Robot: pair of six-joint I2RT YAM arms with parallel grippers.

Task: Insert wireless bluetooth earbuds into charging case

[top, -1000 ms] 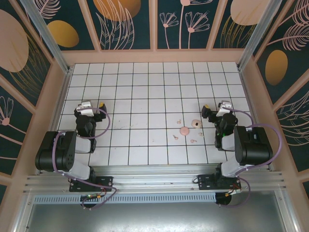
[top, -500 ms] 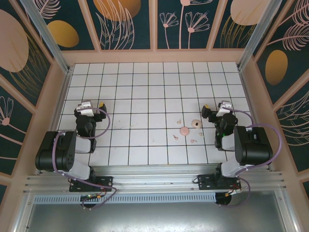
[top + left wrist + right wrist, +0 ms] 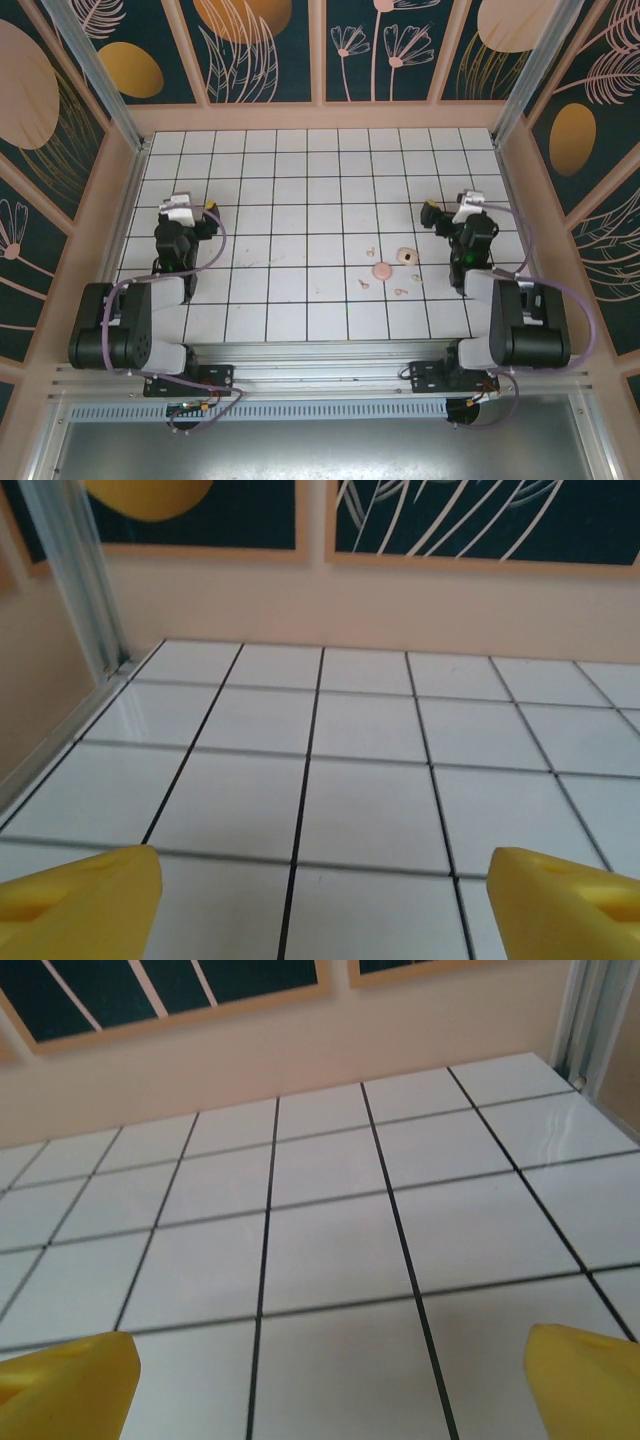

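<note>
the white tiled worktop [image 3: 320, 180] sits inside a walled pen with dark panels painted with peach leaves and flowers. the task's things lie in a small cluster right of centre, toward the near side. the charging case [image 3: 405, 256] is a small pale pink rounded piece with a dark spot on it, lying flat on a tile. just to its near left lies a round, stronger pink disc [image 3: 381, 270], apart from the case; whether it belongs to the case cannot be told from this height. the earbuds [image 3: 364, 283] are tiny pale bits scattered around these two: one on the far left of the disc, one on its near left, one near the disc's near right, and one on the near right of the case. they are too small to make out which way they lie. none of them is in the case. the left tool [image 3: 193, 210] hangs over the left side of the worktop, well apart from the cluster; in the left wrist view the left tool [image 3: 325, 885] has its yellow fingers [image 3: 90, 885] spread wide with bare tile between them. the right tool [image 3: 450, 208] is at the right side, just beyond the case and not touching it; in the right wrist view the right tool [image 3: 330, 1385] also stands wide apart, empty, over bare tiles facing the far wall.
</note>
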